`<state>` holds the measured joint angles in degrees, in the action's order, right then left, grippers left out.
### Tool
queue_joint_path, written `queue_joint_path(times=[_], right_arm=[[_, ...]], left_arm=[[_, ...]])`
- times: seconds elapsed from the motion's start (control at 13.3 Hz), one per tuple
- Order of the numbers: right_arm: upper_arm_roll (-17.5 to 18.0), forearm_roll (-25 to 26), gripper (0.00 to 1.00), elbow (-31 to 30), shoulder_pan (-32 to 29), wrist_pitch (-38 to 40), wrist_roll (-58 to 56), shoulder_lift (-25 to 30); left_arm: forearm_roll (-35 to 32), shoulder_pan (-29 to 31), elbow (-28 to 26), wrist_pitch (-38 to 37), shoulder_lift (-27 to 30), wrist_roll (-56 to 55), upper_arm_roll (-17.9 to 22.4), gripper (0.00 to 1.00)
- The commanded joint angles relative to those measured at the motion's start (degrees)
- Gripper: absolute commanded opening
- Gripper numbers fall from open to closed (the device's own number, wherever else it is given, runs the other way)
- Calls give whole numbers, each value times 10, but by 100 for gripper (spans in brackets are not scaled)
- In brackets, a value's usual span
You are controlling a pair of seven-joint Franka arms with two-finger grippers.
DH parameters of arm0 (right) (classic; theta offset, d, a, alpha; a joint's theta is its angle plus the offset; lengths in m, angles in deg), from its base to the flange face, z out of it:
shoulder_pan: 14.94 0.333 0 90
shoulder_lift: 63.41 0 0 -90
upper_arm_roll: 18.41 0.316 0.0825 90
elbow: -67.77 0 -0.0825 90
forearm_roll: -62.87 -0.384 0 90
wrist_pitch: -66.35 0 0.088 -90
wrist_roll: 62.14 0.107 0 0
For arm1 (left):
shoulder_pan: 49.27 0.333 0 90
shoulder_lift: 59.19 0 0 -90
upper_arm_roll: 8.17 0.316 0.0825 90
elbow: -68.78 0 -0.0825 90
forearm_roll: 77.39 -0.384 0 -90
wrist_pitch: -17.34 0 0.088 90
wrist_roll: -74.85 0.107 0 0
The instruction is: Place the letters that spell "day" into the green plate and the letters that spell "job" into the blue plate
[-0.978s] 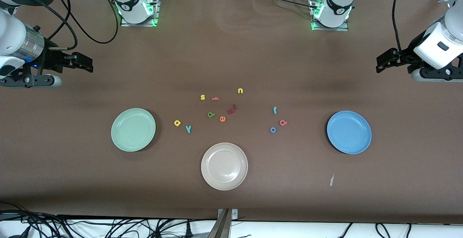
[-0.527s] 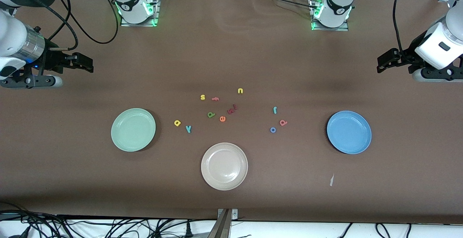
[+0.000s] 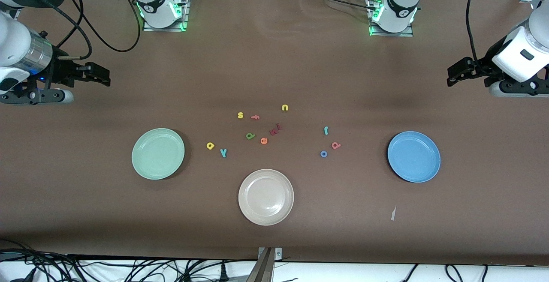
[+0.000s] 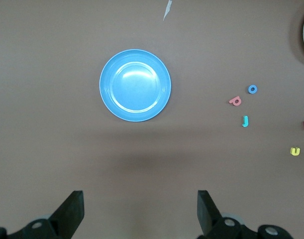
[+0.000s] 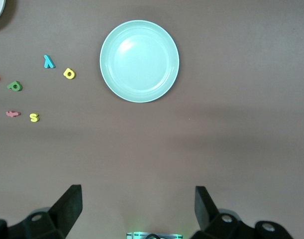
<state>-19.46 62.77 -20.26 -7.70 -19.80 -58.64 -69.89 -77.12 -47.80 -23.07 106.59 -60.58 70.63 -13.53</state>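
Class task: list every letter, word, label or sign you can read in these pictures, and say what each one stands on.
"s", "u", "a", "y", "d", "e", "j", "o", "b", "f": loose toy letters on the table.
Dark red letters: unreadable.
Arm base markings: too small.

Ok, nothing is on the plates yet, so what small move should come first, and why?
Probably bring the right tool, open and waiting at the right arm's end of the table, over the yellow a. That letter lies closest to the empty green plate, with the teal y beside it. The left tool is also open and idle.
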Motion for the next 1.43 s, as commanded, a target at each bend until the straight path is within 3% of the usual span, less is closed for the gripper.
queue_joint_path(times=[0.0,0.3,0.75,0.98,1.2,1.35], right_arm=[[1,-9,100,6,-3,6,-10,4],[-6,-10,100,5,-3,12,-12,5],[-6,-33,100,4,-1,12,-10,2],[-5,-33,100,4,4,8,-4,1],[-4,-33,100,3,6,5,-4,0],[-4,-33,100,6,2,5,-4,-5]], left_arm=[[-4,3,19,-10,-9,10,-3,100],[-4,2,17,-10,-10,9,-3,100],[3,-36,21,-9,-64,10,-14,100],[31,-59,25,-8,-103,14,-18,100],[61,-78,79,-3,-178,90,-18,100],[81,-82,80,36,-211,139,-20,100]])
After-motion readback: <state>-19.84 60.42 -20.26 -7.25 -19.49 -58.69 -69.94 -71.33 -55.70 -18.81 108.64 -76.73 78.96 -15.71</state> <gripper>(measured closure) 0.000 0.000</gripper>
